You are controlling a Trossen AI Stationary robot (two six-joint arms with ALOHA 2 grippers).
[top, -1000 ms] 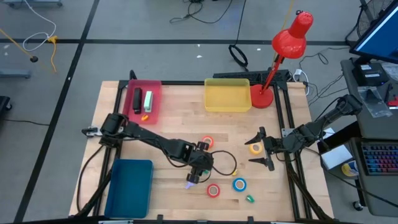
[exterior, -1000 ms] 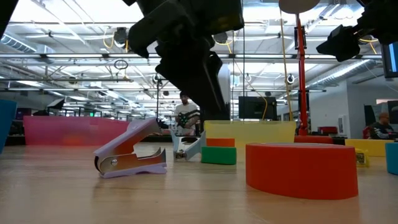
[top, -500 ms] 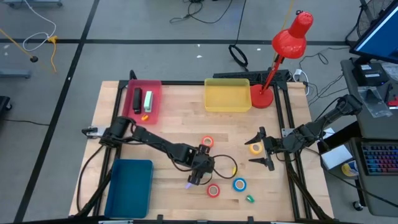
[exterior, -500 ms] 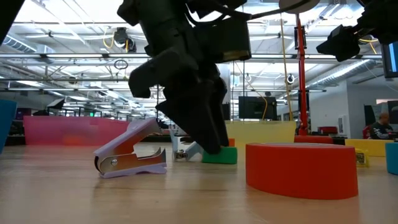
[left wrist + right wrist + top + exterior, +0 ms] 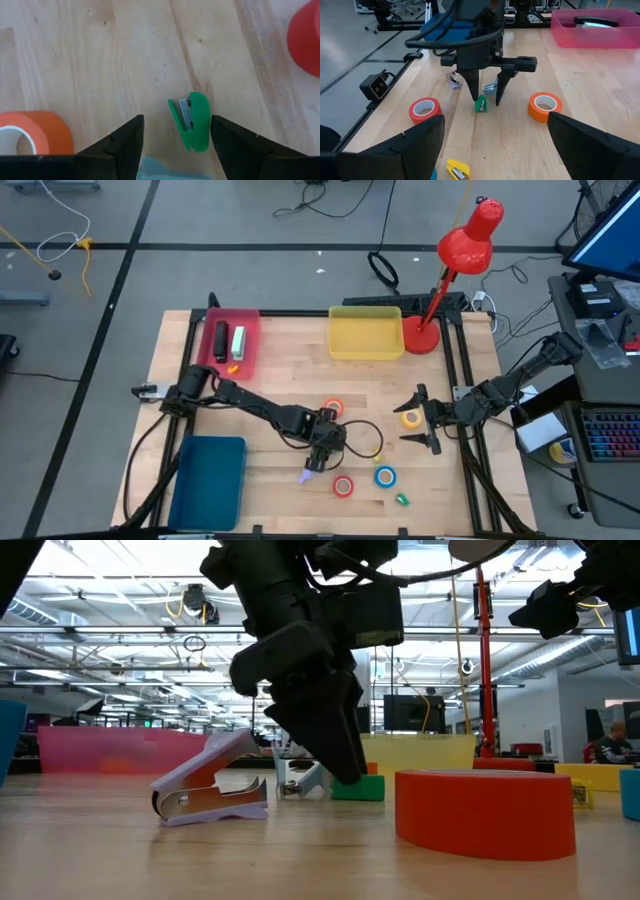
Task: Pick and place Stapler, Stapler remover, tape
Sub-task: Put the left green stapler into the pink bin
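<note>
My left gripper (image 5: 320, 452) is open and points down at the middle of the table. Its fingers stand on either side of a small green stapler (image 5: 192, 121) that lies on the wood, and they do not touch it. A light blue staple remover (image 5: 490, 88) lies just behind the stapler. A purple staple remover (image 5: 305, 476) lies nearer the front edge. The orange-red tape (image 5: 333, 408), red tape (image 5: 343, 486), blue tape (image 5: 385, 476) and yellow tape (image 5: 410, 418) lie flat on the table. My right gripper (image 5: 424, 420) is open beside the yellow tape.
A pink tray (image 5: 250, 355) at the far left holds two staplers. A yellow tray (image 5: 365, 345) and a red lamp (image 5: 468, 240) stand at the back. A blue tray (image 5: 208, 480) lies at the front left. A yellow stapler (image 5: 457, 170) and another green stapler (image 5: 402, 500) lie near the tapes.
My left gripper has come down toward the table, still open. Its fingertips now stand low around the green stapler. The stapler and the tapes have stayed where they were.
</note>
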